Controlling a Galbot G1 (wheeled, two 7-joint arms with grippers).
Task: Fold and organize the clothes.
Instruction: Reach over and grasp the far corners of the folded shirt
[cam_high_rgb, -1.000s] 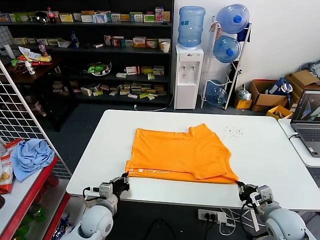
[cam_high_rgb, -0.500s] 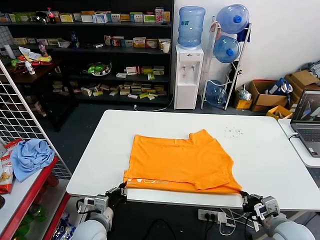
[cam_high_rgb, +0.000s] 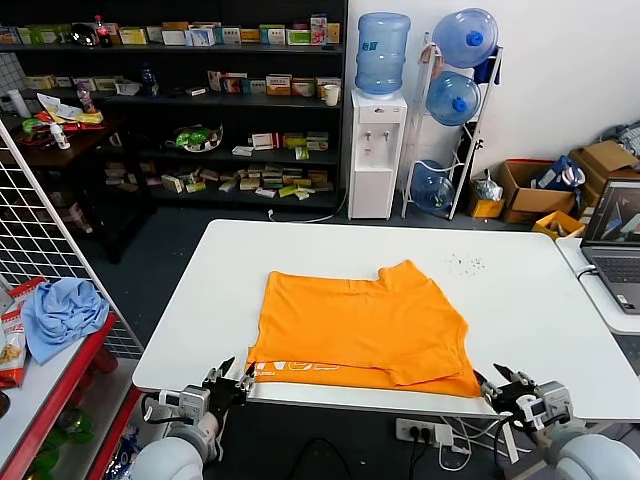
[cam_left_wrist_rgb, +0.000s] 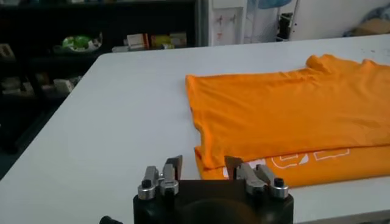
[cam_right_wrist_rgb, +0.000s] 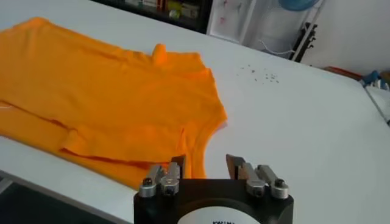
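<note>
Both jaws spread, empty: left gripper (cam_high_rgb: 232, 384) and right gripper (cam_high_rgb: 508, 385) just off the near desk (cam_high_rgb: 540, 320) edge, beside the T-shirt (cam_high_rgb: 365, 320) hem corners. Risk: hem near the edge slides down, undoing the fold.

A folded orange T-shirt (cam_right_wrist_rgb: 116, 103) lies flat on the white worktop (cam_right_wrist_rgb: 304, 122), its lower layer reaching close to the near edge. The right gripper (cam_right_wrist_rgb: 205, 164) sits at that edge beside the shirt's corner, its two fingers (cam_right_wrist_rgb: 177, 165) parted and holding nothing. Small dark specks (cam_right_wrist_rgb: 259, 73) dot the worktop beyond the shirt.
</note>
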